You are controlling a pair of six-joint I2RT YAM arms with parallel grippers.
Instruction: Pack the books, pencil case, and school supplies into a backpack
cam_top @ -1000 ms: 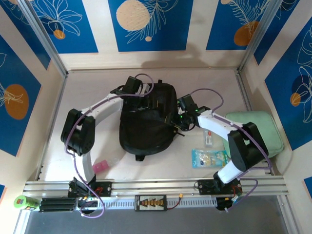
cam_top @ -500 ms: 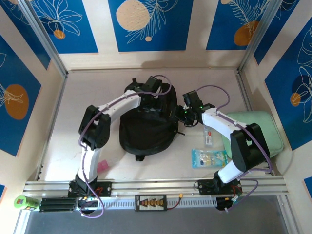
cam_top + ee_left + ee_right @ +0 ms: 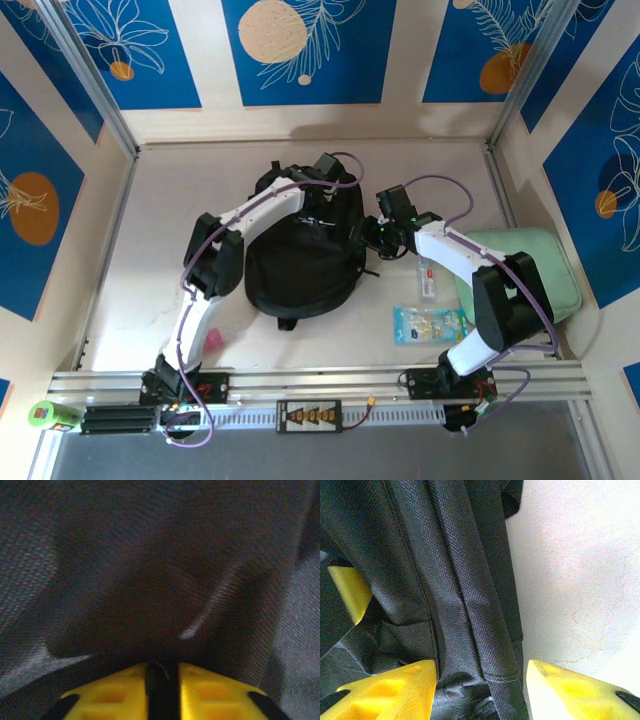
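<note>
Top external view, from the left: a small pink block (image 3: 208, 341) lies on the table, half behind the left arm's lower link and too hidden to name. At the centre sits the large black soft fabric backpack (image 3: 300, 265), rounded end toward the near rail, with a strap tail poking out at its near edge. The left gripper (image 3: 320, 200) presses on the bag's upper part, its tips lost against the black cloth from above. The left wrist view is dark and blurred. There the two yellow fingers (image 3: 115, 695) are drawn almost together, with a thin dark strip of cloth pinched in the slit between them.

The right gripper (image 3: 373, 237) is at the bag's right edge. In its wrist view the fingers stand about half apart, clamped on a thick folded band of fabric that fills the gap. A yellow wedge (image 3: 347, 595) at that picture's left edge is cut off by cloth, and I cannot tell what it is.

Right of the bag lie a small clear packet with a red mark (image 3: 428, 277) and a blue-edged clear packet of pale contents (image 3: 430, 325). Beyond them a mint-green rectangular soft case (image 3: 525, 262) is partly covered by the right arm.

The off-white tabletop (image 3: 180, 190) shows faint hairline marks. An aluminium rail (image 3: 320, 382) runs along the near edge. The cream walls carry blue panels (image 3: 310, 50) with white leaf outlines and orange and cream discs.
</note>
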